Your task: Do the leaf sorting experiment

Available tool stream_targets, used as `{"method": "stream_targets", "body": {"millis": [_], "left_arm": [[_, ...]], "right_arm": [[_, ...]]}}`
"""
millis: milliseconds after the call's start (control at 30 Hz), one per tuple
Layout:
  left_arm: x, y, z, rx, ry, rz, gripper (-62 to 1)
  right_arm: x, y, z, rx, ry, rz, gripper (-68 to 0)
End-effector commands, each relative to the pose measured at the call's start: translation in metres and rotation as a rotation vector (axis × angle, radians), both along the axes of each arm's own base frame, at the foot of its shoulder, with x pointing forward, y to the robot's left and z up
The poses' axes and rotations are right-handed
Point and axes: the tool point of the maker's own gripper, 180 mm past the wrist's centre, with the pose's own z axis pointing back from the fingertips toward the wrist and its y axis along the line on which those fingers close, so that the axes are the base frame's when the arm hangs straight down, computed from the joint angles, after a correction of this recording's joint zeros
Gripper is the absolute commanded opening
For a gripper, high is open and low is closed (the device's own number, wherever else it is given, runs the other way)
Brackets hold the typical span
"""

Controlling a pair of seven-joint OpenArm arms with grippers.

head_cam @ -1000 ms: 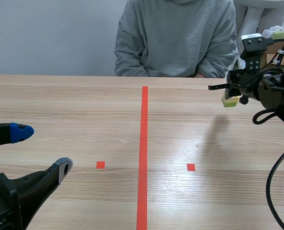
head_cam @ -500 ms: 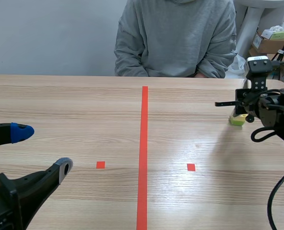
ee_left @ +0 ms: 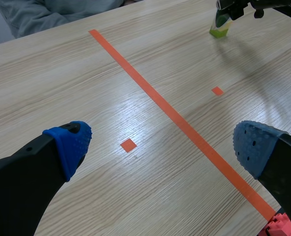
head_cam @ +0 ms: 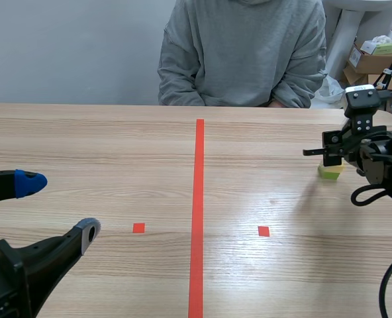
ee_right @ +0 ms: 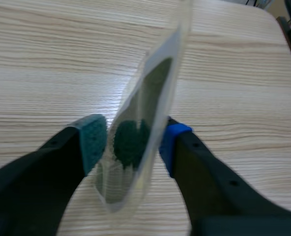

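I am opening my right pincer (ee_right: 133,140) on the clear leaf sleeve (ee_right: 153,93), letting go of it upright low over the table (head_cam: 116,146) right of the red tape line (head_cam: 198,218), likely for setting down there, while my left pincer (ee_left: 160,142) is hanging agape, empty
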Motion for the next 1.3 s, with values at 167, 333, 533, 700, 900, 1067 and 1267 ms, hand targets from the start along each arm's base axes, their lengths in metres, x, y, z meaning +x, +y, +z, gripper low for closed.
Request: {"method": "stream_targets", "body": {"millis": [167,333,533,700,900,1067,1267], "left_arm": [[0.002,-0.003,0.01,-0.023,-0.028,-0.002,0.8],[0.002,-0.003,0.01,-0.023,-0.028,-0.002,0.8],[0.002,-0.003,0.01,-0.023,-0.029,-0.002,0.8],[0.002,-0.003,0.01,-0.022,-0.028,-0.002,0.8],[0.001,-0.003,0.006,-0.01,-0.012,-0.003,0.8],[0.001,-0.003,0.006,-0.01,-0.011,-0.003,0.8],[0.001,-0.003,0.006,-0.01,-0.011,-0.003,0.8]], "right_arm": [[0.011,-0.005,0.02,-0.083,-0.026,0.028,-28.8],[0.011,-0.005,0.02,-0.092,-0.005,0.028,-28.8],[0.004,0.003,0.02,-0.091,0.017,0.04,-29.5],[-0.012,0.024,0.026,-0.105,-0.013,0.093,-29.5],[-0.05,0.032,0.028,-0.139,-0.025,0.098,-29.5],[-0.095,0.046,0.032,-0.162,-0.025,0.162,-29.5],[-0.153,0.069,0.053,-0.141,-0.031,0.245,-29.6]]}}
